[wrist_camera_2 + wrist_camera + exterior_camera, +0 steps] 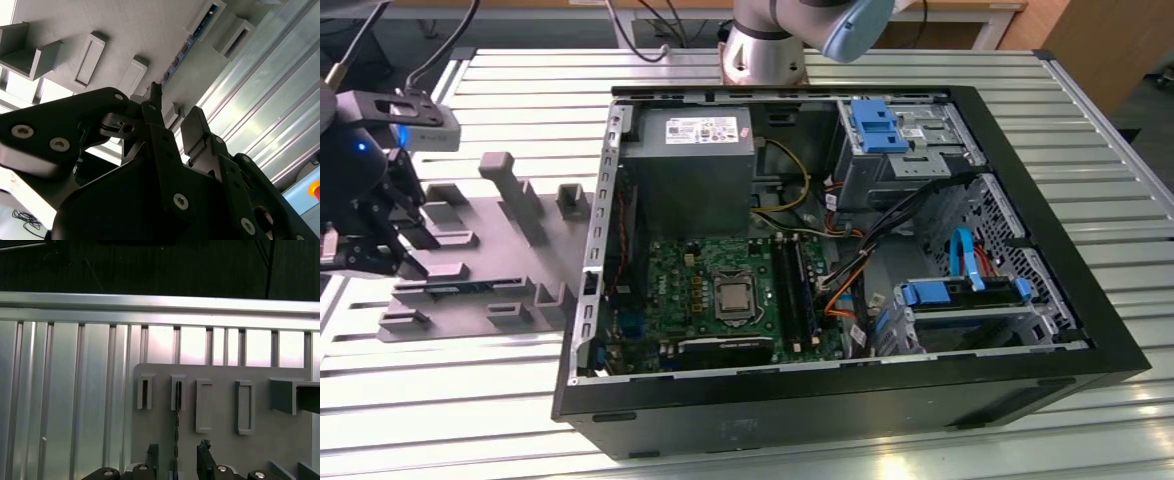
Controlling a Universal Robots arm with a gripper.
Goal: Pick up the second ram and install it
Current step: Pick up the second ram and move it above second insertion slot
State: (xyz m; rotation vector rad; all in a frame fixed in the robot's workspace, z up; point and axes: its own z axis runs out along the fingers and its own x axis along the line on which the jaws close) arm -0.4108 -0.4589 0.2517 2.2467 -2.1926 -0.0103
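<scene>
The second ram [176, 426] is a thin dark stick standing on edge in the slotted blocks of the grey fixture plate [225, 450]. In the second wrist view the ram [186, 47] runs away from the fingertips along the plate. My gripper [178, 456] is open, one finger [152, 454] on each side of the stick's near end, and it does not clamp the stick. In the exterior view the gripper [394, 255] hangs over the plate's end at the exterior view's left, with the ram [454, 289] just beside it.
An open computer case [854, 400] lies at the middle of the slatted metal table [494, 60]. Inside are the green motherboard [680, 290], its black memory slots [798, 285], the grey power supply [687, 160] and loose cables. Upright fixture blocks [507, 190] stand between gripper and case.
</scene>
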